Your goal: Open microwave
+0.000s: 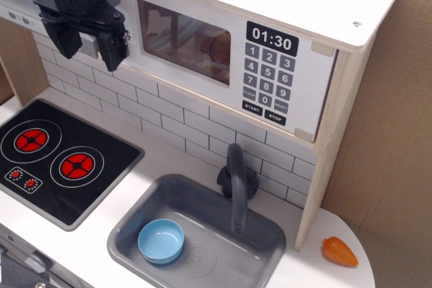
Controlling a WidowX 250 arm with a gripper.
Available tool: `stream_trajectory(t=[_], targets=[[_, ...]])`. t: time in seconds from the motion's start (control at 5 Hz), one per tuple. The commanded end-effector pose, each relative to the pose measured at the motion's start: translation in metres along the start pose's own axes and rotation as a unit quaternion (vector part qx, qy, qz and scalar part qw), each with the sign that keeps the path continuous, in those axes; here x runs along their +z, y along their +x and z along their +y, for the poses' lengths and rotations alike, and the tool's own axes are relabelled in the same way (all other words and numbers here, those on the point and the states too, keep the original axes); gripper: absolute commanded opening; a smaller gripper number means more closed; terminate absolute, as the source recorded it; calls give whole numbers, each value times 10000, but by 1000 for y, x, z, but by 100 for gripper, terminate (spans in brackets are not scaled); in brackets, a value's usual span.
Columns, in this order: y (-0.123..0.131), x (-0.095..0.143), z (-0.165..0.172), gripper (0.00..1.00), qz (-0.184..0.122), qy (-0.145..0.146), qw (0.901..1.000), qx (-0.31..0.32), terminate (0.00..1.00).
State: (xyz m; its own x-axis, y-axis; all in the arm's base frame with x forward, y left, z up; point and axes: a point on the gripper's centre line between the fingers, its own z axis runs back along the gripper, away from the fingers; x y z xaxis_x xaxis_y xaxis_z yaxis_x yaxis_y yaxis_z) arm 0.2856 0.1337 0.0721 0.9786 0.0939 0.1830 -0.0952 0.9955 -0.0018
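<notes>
My gripper (90, 46) hangs at the upper left, in front of the left end of the microwave (223, 38). Fingers (113, 50) parted, pointing down, holding nothing. A grey piece shows between them and at my wrist's right side; I judge this the bar handle (88, 45), running up-down along the door's left edge, but my body hides most of it. Can't tell whether the pads touch it.

Door window (183, 33) lies just right of my fingers; door looks shut, flush with the keypad panel (268, 76) further right.

Judgement: hinge is on the keypad side, so the pull goes toward the camera and swings rightward.

Room: open air over the stovetop (61, 156) below left. Faucet (235, 180) and sink (128, 231) sit well below the door's sweep. Tiled backsplash (182, 126) just under the door edge.
</notes>
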Motion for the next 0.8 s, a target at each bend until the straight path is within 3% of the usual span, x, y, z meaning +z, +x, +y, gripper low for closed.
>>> stream_trajectory(t=[0.0, 0.6], targets=[[24, 22, 10, 100, -317, -22, 9995, -50, 0], [34, 18, 3, 100, -578, -204, 9974, -376, 0]])
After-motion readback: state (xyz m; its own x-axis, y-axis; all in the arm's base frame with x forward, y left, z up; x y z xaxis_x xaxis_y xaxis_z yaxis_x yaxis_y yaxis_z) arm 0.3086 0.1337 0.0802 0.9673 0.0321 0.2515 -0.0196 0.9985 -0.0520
